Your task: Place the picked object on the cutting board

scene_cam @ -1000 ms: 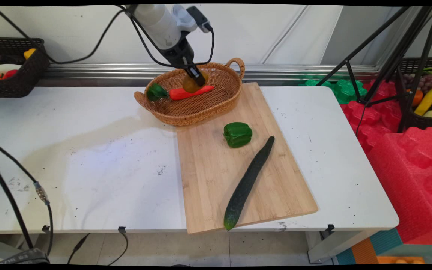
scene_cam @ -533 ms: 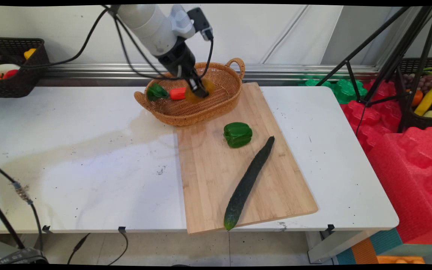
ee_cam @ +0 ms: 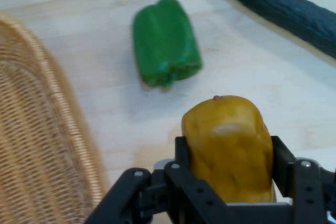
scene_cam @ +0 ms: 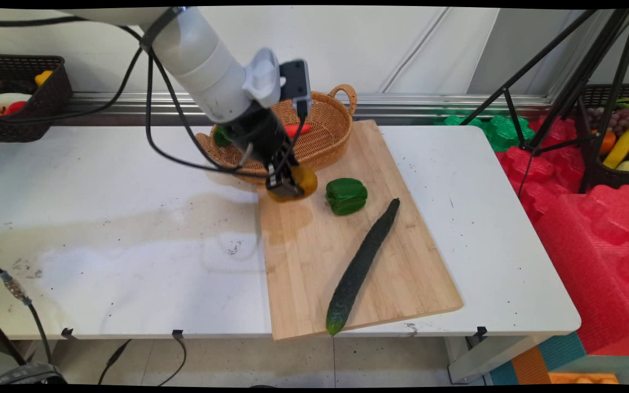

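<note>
The black two-finger claw (scene_cam: 287,185) grips a yellow-brown potato (ee_cam: 228,145) above the wooden cutting board (scene_cam: 347,262), beside a green bell pepper (scene_cam: 346,195).

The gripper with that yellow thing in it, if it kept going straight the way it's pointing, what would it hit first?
Probably the bare cutting board, just short of the green pepper. The gripper points down at the wood, though depth is hard to judge.

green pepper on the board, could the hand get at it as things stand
Probably not right away. The green pepper lies bare on the cutting board, close beside the hand, nothing between them, but the hand is shut on a yellow-brown vegetable.
</note>
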`<state>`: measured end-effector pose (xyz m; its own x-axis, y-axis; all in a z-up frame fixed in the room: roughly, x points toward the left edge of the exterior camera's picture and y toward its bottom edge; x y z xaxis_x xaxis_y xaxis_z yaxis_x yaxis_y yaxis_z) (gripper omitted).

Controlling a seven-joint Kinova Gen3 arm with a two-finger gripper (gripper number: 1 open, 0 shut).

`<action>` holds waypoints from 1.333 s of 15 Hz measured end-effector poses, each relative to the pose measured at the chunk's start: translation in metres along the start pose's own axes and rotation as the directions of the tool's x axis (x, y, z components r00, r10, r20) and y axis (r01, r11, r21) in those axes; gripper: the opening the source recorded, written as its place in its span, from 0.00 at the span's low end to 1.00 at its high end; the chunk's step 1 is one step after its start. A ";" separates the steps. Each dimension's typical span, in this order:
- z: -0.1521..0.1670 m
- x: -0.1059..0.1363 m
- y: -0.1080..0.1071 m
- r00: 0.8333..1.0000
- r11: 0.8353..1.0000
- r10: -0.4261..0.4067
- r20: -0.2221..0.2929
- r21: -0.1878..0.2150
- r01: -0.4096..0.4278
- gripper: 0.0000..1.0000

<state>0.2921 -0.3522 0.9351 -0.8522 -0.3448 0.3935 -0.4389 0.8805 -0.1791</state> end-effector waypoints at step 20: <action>0.099 -0.017 0.046 0.989 0.996 0.013 0.145 -0.086 0.000 0.00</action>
<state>0.2578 -0.3378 0.8308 -0.8900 -0.3770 0.2564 -0.4125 0.9053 -0.1009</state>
